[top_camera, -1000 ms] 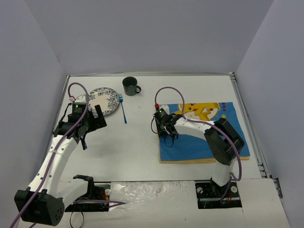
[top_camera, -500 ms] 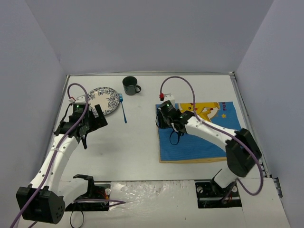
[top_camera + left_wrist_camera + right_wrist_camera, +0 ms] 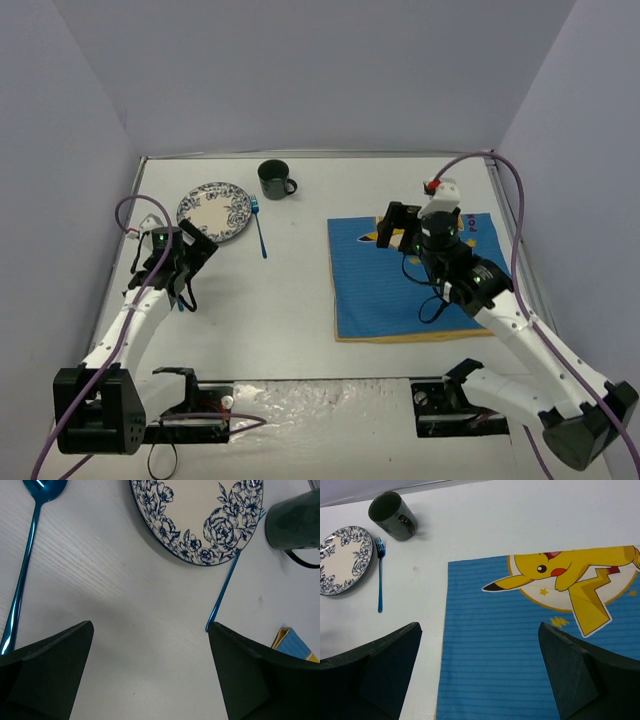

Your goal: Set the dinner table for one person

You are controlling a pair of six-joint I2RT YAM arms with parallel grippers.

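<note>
Two arms reach over the dinner table (image 3: 290, 300) in the top view. The left gripper (image 3: 183, 260) hangs released and empty just near of a floral plate (image 3: 214, 211). A blue fork (image 3: 259, 232) lies beside the plate's right rim, with a dark mug (image 3: 273, 180) farther back. The right gripper (image 3: 418, 240) hovers spread wide over a blue cartoon mat (image 3: 400, 300) and holds nothing.

From the left wrist, both fingers (image 3: 45, 670) stand apart above bare tabletop. This view alone clearly shows a blue spoon (image 3: 27, 555), lying left of the plate; from above, the arm covers it.

From the right wrist, parted fingers (image 3: 590, 675) stand short of the mat's yellow character, which that arm partly hides from above.
</note>
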